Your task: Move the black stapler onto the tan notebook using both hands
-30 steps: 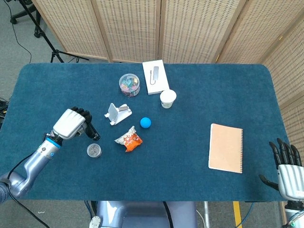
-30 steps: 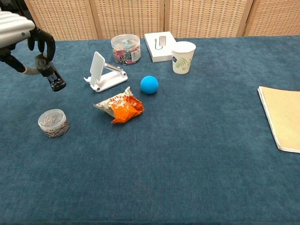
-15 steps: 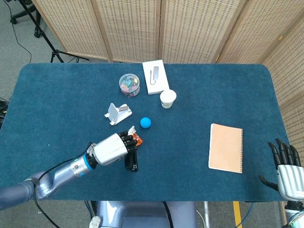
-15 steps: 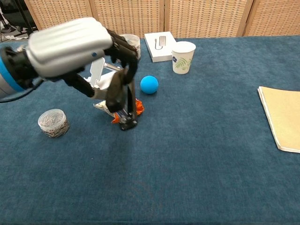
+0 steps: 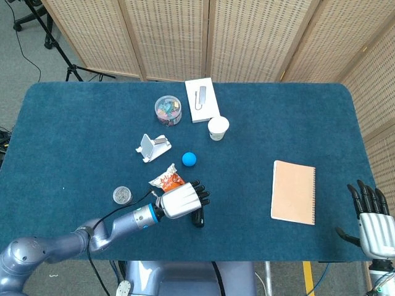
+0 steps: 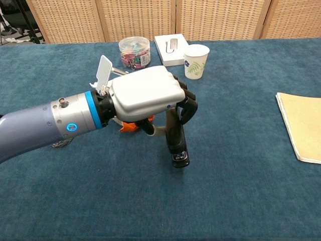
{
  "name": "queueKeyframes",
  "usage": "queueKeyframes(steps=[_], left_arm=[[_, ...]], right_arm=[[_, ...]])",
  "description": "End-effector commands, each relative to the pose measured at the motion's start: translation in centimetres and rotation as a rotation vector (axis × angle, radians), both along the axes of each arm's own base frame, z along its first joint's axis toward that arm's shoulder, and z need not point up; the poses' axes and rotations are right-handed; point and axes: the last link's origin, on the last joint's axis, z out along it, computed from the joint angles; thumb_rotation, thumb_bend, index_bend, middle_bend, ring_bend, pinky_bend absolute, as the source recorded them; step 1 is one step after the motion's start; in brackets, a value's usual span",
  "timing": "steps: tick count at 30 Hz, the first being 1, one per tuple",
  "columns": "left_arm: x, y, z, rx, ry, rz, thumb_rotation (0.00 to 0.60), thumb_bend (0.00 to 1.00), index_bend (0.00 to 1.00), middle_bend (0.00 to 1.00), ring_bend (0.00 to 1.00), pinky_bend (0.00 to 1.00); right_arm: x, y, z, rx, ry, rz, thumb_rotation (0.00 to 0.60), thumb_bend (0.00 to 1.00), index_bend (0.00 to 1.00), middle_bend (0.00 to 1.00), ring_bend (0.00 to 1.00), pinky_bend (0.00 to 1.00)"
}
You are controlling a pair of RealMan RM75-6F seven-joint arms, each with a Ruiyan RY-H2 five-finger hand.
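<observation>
**Stapler carried to mid-table; handover not yet begun**

The left hand (image 6: 150,95) grips the black stapler (image 6: 176,140), fingers wrapped round its upper part, the tool hanging nose-down with its lower end at or just above the blue cloth table (image 5: 259,142) (contact cannot be told). Compared with a second ago, this hand has travelled from the table's far left edge, past the clear round tub of paper clips (image 5: 122,195), to a spot near the front centre. The stapler is thus closer to the tan notebook (image 5: 294,192), yet well apart from it.

The right hand (image 5: 373,223) hangs off the table's right front corner, fingers spread and holding nothing, unchanged from the earlier frames. Judged from this, a pass between hands remains to be done.

Nearby stand an orange snack packet (image 5: 168,180) just behind the left hand, a blue ball (image 5: 189,159), a white phone stand (image 5: 152,147), a paper cup (image 5: 218,127), a clear jar of coloured clips (image 5: 168,109) and a white box (image 5: 202,99). None lies between stapler and notebook.
</observation>
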Motion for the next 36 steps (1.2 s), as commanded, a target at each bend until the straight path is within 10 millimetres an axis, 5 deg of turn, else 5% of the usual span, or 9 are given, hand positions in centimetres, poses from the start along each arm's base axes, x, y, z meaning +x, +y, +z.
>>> queueKeyframes(steps=[1, 4, 7, 10, 15, 19, 28, 36], left_arm=[[0.3, 0.5, -1.1, -0.013, 0.001, 0.041, 0.600, 0.24, 0.72, 0.51, 0.44, 0.48], [0.3, 0.6, -1.6, -0.023, -0.015, 0.060, 0.600, 0.13, 0.64, 0.43, 0.41, 0.48], [0.2, 0.6, -1.7, -0.032, -0.041, 0.073, 0.600, 0.01, 0.33, 0.14, 0.19, 0.40], [0.3, 0.8, -1.1, -0.021, -0.065, 0.069, 0.600, 0.00, 0.21, 0.01, 0.07, 0.29], [0.2, 0.9, 1.2, -0.001, -0.129, 0.067, 0.600, 0.00, 0.17, 0.00, 0.05, 0.25], [-1.1, 1.0, 5.7, 0.016, -0.210, 0.114, 0.600, 0.00, 0.16, 0.00, 0.03, 0.22], [-9.3, -1.6, 17.8, 0.139, -0.225, 0.436, 0.600, 0.00, 0.11, 0.00, 0.00, 0.13], [-16.3, -5.7, 22.9, 0.201, -0.237, 0.656, 0.600, 0.00, 0.06, 0.00, 0.00, 0.11]], right_arm=[[-0.1, 0.0, -0.1, 0.005, -0.002, -0.004, 0.600, 0.05, 0.01, 0.00, 0.00, 0.00], [-0.1, -0.1, -0.2, 0.011, -0.001, -0.005, 0.600, 0.05, 0.01, 0.00, 0.00, 0.00], [-0.1, -0.1, -0.2, 0.012, -0.001, -0.007, 0.600, 0.05, 0.01, 0.00, 0.00, 0.00], [-0.1, 0.0, -0.3, 0.016, 0.000, -0.004, 0.600, 0.05, 0.01, 0.00, 0.00, 0.00], [0.0, 0.0, -0.3, 0.017, 0.002, 0.000, 0.600, 0.05, 0.01, 0.00, 0.00, 0.00], [0.0, 0.1, -0.5, 0.034, 0.015, 0.012, 0.600, 0.05, 0.01, 0.00, 0.00, 0.00], [0.9, -1.2, -1.0, 0.196, 0.066, 0.208, 0.600, 0.05, 0.01, 0.00, 0.00, 0.00], [3.7, -4.1, -2.0, 0.390, 0.224, 0.495, 0.600, 0.05, 0.01, 0.00, 0.00, 0.00]])
